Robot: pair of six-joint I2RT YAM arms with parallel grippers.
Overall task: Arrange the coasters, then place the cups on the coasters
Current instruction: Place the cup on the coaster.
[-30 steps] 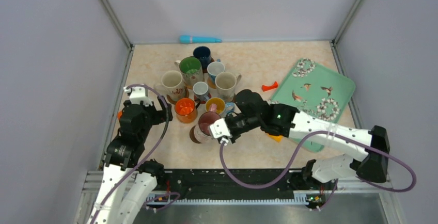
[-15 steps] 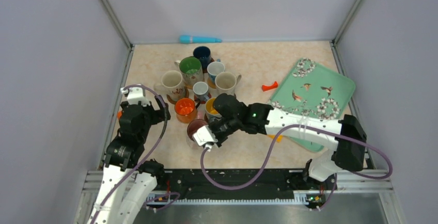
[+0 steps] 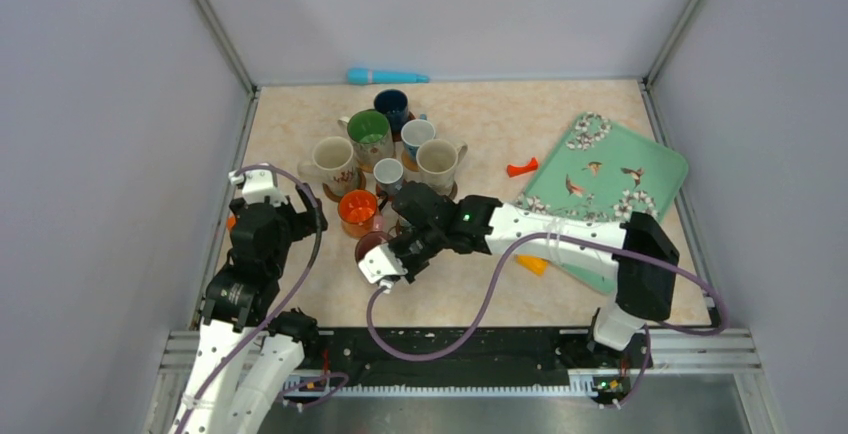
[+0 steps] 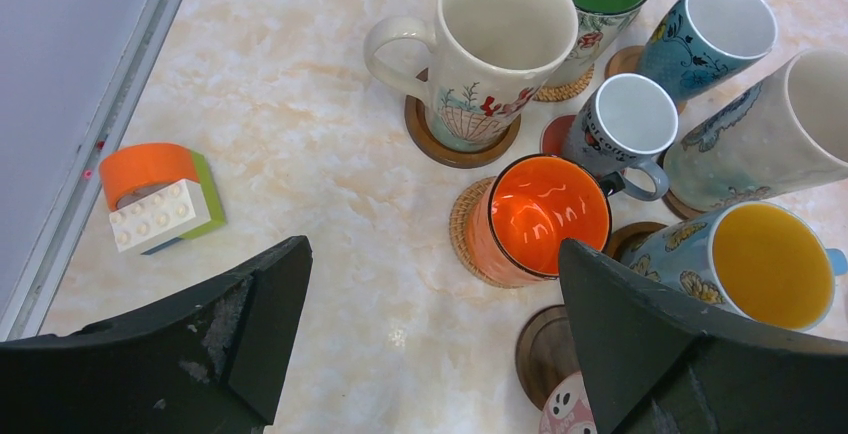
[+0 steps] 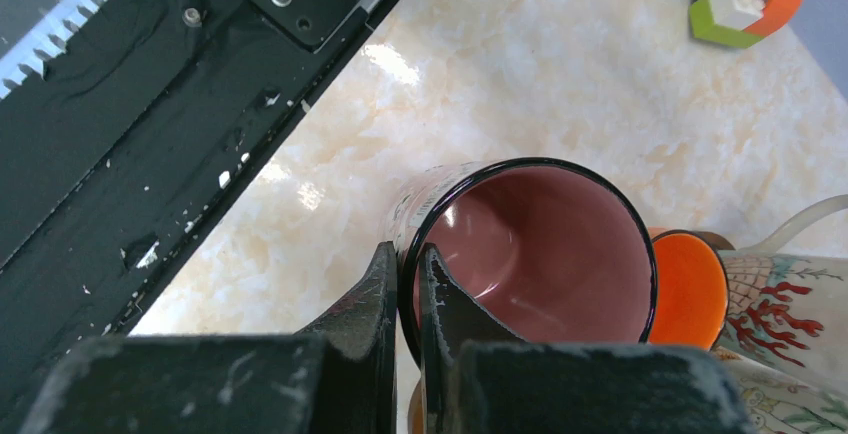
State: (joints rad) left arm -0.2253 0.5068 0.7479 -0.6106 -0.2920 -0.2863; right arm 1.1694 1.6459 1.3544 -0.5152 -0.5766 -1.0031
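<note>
Plain grey walls point(image 3: 450, 4) enclose a cream marbled tabletop point(image 3: 480, 124) (metal rails point(image 3: 215, 29) at the corners).

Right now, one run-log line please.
right claw: shut on pink mug rim | left claw: open, empty | pink mug: beside orange mug

Teal floral tray point(image 3: 620, 179) sits right on the marbled beige table point(image 3: 480, 124). A small red piece point(image 3: 521, 167) lies just off its left edge, an orange wedge point(image 3: 533, 264) by its near-left edge. Blue pen-like stick point(image 3: 385, 77) along back wall. Orange-green-white toy block stack point(image 4: 160, 197) near left wall.
</note>
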